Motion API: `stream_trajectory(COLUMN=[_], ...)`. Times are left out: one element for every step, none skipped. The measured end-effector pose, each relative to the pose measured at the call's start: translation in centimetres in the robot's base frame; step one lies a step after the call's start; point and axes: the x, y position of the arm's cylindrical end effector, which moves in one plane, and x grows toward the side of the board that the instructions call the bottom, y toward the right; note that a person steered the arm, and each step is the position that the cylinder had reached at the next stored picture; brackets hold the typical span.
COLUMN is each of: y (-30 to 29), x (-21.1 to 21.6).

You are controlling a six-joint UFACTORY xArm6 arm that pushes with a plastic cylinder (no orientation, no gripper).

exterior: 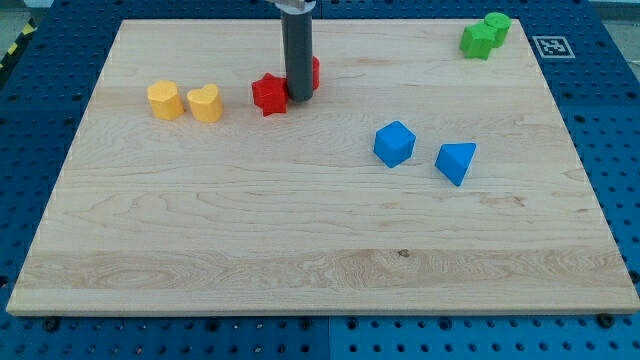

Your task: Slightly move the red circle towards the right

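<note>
The red circle [313, 72] stands near the view's top centre, mostly hidden behind my rod. My tip [299, 97] rests on the board just in front of it and to its left, between it and a red star [269, 94]. The star lies just to the left of my tip, close to or touching it.
A yellow hexagon [166, 100] and a yellow heart [205, 103] sit at the view's left. A blue cube [395, 143] and a blue triangle [456, 161] lie right of centre. Two green blocks [486, 35] sit at the top right. The wooden board [320, 270] ends at a blue pegboard.
</note>
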Motion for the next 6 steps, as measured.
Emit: stream_trajectory(y=[0.0,0.0,-0.3,-3.8,-4.5,-3.1], x=[-1.6,-3.9,-5.3,-6.4,-8.0,-8.0])
